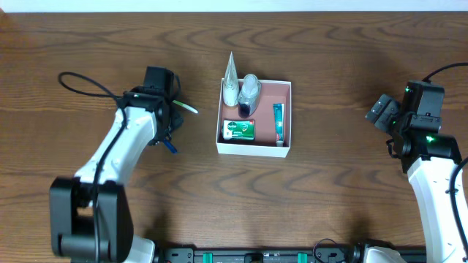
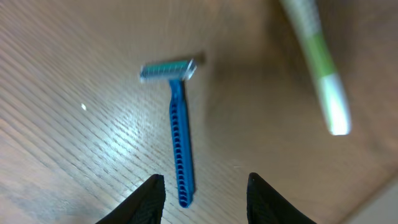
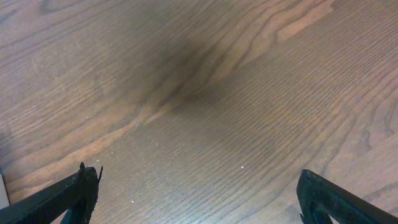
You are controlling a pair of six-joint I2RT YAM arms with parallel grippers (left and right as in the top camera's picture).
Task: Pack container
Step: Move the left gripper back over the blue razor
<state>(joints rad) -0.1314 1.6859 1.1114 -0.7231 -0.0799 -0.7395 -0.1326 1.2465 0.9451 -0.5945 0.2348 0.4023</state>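
Left tool (image 2: 205,185) released, jaws apart on both sides of the blue razor (image 2: 179,143), lying on the wooden counter (image 2: 62,93); right tool (image 3: 199,185) released wide above the counter; container (image 1: 253,149) between the arms

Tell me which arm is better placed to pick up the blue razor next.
Left. The left gripper hangs right above the razor, open jaws straddling its handle end. The right gripper sits beyond the container, over bare table.

Soft, even light on the desk (image 1: 329,204). Left wrist view: pale glare by the razor (image 2: 179,143), toothbrush (image 2: 322,78) blurred. Right wrist view: broad soft shadow.
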